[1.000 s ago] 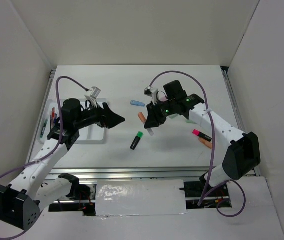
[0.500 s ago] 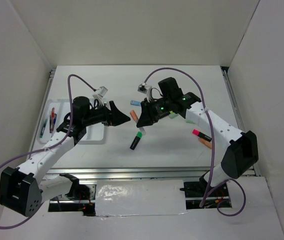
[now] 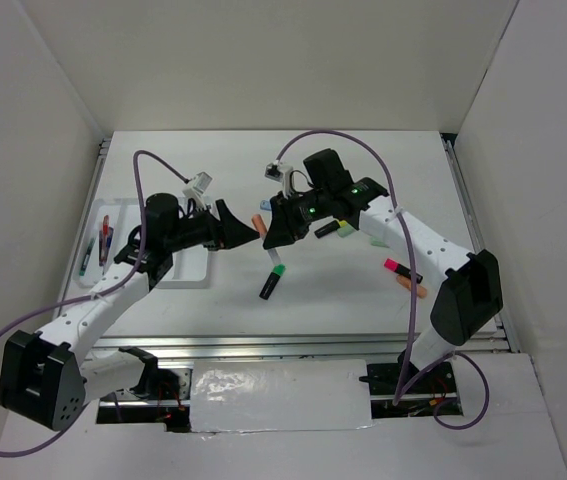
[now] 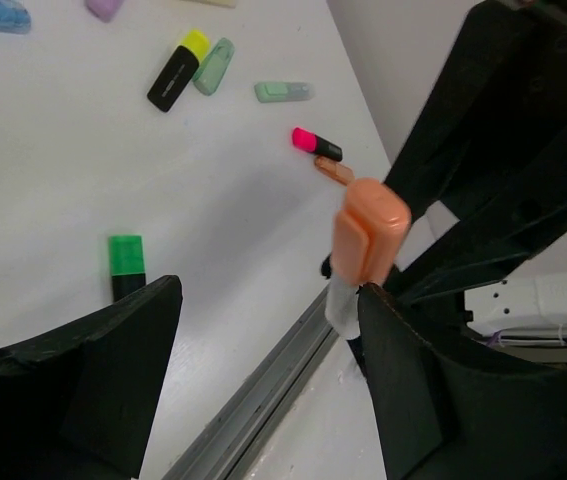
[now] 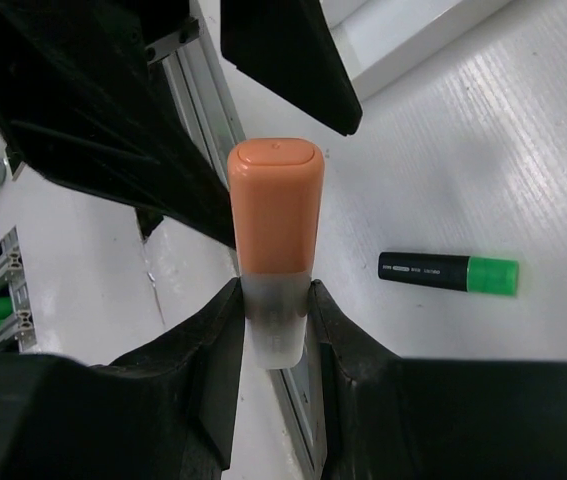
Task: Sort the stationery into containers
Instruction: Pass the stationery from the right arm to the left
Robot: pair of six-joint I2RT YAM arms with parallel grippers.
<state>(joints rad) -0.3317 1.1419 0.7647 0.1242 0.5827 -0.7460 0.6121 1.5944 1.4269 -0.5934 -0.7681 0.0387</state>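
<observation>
An orange highlighter (image 5: 275, 215) with a frosted white body is held off the table, my right gripper (image 5: 275, 300) shut on its body. In the top view the orange highlighter (image 3: 259, 223) hangs at mid-table, where the right gripper (image 3: 269, 230) meets my left gripper (image 3: 247, 232). The left gripper (image 4: 263, 370) is open, and the orange highlighter (image 4: 368, 235) rests against its right finger (image 4: 413, 400). The white tray (image 3: 191, 268) lies at the left under the left arm, with a few pens (image 3: 98, 245) in its far-left slots.
Loose on the table lie a green-capped black highlighter (image 3: 272, 282), a pink-and-black one (image 3: 400, 268) beside an orange pen (image 3: 415, 288), and a black-and-yellow one (image 4: 177, 70) with mint ones (image 4: 283, 91). A metal rail (image 3: 263, 345) runs along the near edge.
The right arm carried the orange highlighter left. The left arm moved slightly right to meet it, and its jaws narrowed slightly.
</observation>
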